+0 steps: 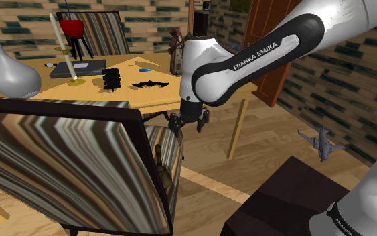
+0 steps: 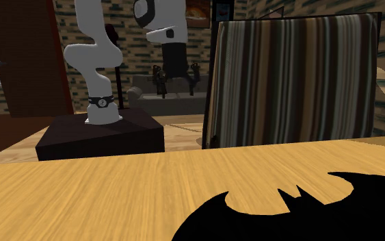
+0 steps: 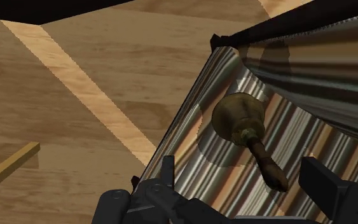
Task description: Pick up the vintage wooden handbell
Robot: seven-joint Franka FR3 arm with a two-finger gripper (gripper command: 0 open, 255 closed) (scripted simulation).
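Gripper (image 3: 241,169) is hanging over the seat (image 3: 193,149) of the striped chair (image 1: 59,167). Fingers are spread wide, pinching nothing.

The handbell (image 3: 238,118) is standing upright on that chair's seat. Its handle (image 3: 268,167) is pointing straight up, and its brownish dome is sitting beneath it. The handle is sitting in the gap between the fingers but off-centre, closer to one finger, and touching neither.

My read is that we're mid-approach, pre-grasp.

How I'd do it:
- Shift sideways first so the handle is centred. Otherwise the nearer finger is going to hit first and shove the bell.
- Keep the hand upright so the fingers are closing square across the handle, not along it.
- Grab the handle near the neck. The dome looks too wide and round and would probably slip.
- Drop straight down and stop just short of the dome.
- Close slowly, since an upright bell could tip.

Beyond the bell, the chair's back is rising close by, so I'm keeping the hand clear of it. The wooden floor (image 3: 75,83) is showing past the chair's seat edge, so a nudged bell could roll off. The table (image 1: 126,96) edge is overhanging near the chair, so I'm planning the lift path around it.
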